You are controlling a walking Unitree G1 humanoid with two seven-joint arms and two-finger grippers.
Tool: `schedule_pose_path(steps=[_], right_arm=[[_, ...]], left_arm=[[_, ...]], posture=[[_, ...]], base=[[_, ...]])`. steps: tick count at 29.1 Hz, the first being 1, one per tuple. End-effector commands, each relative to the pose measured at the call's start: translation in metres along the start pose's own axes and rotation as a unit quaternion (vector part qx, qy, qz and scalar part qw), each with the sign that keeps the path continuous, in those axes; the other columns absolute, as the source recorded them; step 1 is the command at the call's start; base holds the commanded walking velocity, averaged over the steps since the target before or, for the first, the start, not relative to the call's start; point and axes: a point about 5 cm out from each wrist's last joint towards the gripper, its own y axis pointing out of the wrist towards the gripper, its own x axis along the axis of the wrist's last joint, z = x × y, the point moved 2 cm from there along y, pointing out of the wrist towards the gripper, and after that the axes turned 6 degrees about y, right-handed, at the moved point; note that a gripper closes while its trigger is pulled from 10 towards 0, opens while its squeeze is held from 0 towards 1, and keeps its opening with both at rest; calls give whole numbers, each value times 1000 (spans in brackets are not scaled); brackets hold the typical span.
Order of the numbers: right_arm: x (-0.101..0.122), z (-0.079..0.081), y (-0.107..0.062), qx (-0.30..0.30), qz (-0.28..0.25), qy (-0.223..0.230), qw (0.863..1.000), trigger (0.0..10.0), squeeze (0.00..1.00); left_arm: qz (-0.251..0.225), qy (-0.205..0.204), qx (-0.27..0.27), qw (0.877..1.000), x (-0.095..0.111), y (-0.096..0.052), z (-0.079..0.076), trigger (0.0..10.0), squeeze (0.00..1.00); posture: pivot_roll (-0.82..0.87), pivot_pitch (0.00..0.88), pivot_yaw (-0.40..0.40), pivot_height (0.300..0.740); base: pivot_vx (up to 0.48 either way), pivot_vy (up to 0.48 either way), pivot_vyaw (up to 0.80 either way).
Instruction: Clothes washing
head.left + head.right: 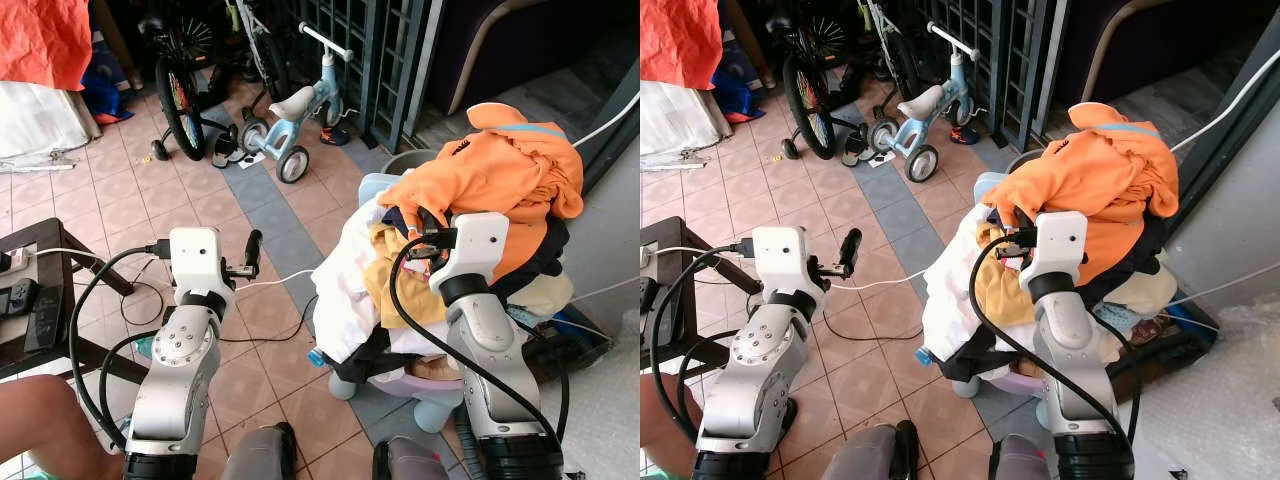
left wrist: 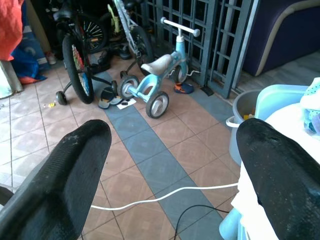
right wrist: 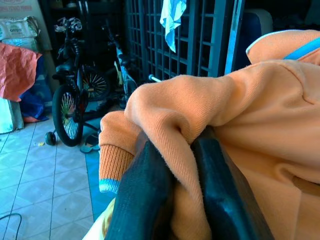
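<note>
Right hand (image 3: 172,200) closest to lens in right wrist view: two black fingers (image 3: 142,195) pinched narrow on a fold of the orange sweatshirt (image 1: 500,175), fabric bunched between them. Sweatshirt is thick fleece, bright orange, ribbed cuff with a light blue edge band (image 3: 112,172) hanging at 9 o'clock from the fingers, blue stripe near the hood. In the eye views it sits on top of a heaped laundry pile, draped over the pile's peak at 12 to 1 o'clock from the right wrist block, touching the hand. Under it: white garment (image 1: 350,280) spilling down the pile's 9 o'clock side, mustard-yellow piece (image 1: 395,275) in the middle, dark clothing below. Pile overfills a light blue basket (image 2: 272,97), rim partly visible; pale purple base (image 1: 415,385) under the heap. Grey bucket (image 2: 245,112) just beside the basket, contents unclear. Left hand (image 2: 175,160) held over tiled floor (image 1: 250,200), fingers spread wide, gripping nothing, at 9 o'clock from the pile and apart from it. White cable (image 2: 165,195) runs across the floor beneath. Blue kids' tricycle (image 1: 290,120) and black bicycle (image 1: 180,80) at 11 o'clock, by a dark metal gate (image 1: 375,50).
</note>
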Motion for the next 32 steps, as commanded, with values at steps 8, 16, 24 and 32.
schedule_pose_path(steps=[8,16,24,32], right_arm=[[-10,-23,-28,0,34,-48,998,0,0],[-11,-30,-33,-32,35,-60,997,0,0],[-2,-22,-23,-23,13,-54,998,0,0],[2,-19,-16,-19,5,-55,998,0,0]], left_arm=[[14,25,34,999,-4,-1,12,10000,0],[14,29,25,999,-5,0,8,10000,0],[15,28,28,999,-5,3,9,10000,0],[15,26,33,999,-6,3,8,10000,0]], posture=[[-5,126,61,740],[-17,126,72,740],[-14,124,66,740],[-12,117,62,740]], base=[[0,0,0],[-30,0,0],[-315,0,0],[-311,0,0]])
